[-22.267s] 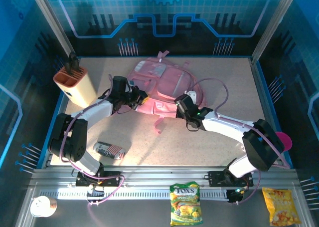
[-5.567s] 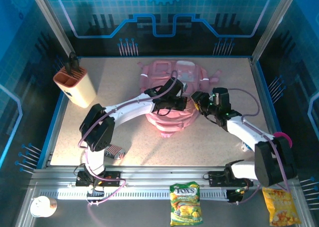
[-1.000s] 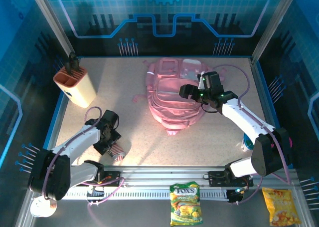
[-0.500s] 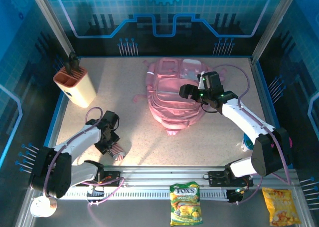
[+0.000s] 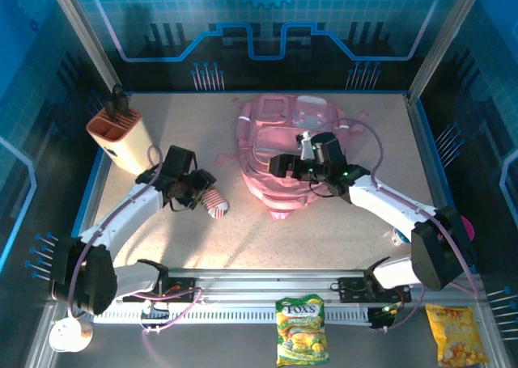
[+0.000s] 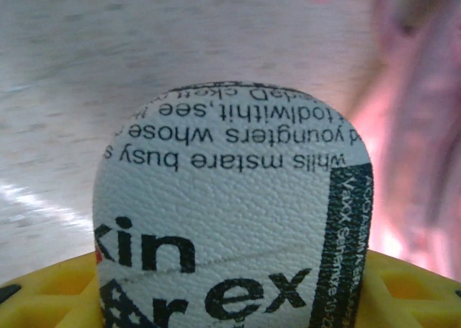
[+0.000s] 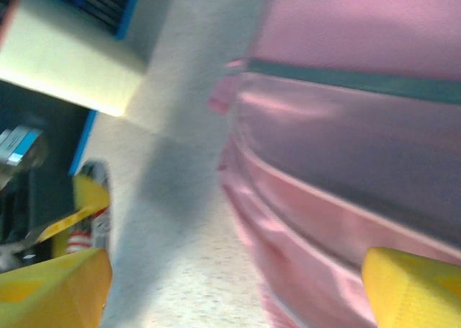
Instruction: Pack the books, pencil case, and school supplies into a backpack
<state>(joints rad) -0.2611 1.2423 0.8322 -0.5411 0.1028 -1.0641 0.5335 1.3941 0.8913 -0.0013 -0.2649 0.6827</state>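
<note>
Pink backpack (image 5: 279, 121) lies flat with my right gripper (image 5: 281, 164) spread wide open over its front, while my left gripper (image 5: 197, 196) clamps the striped pencil case (image 5: 214, 205) near its left side, not yet packed, and whether any books are inside I can't tell.

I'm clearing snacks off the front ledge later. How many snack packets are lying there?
2. A green-yellow packet lies near the middle of the metal ledge; an orange-yellow packet lies at its right end. More could sit beyond the frame edge.
</note>
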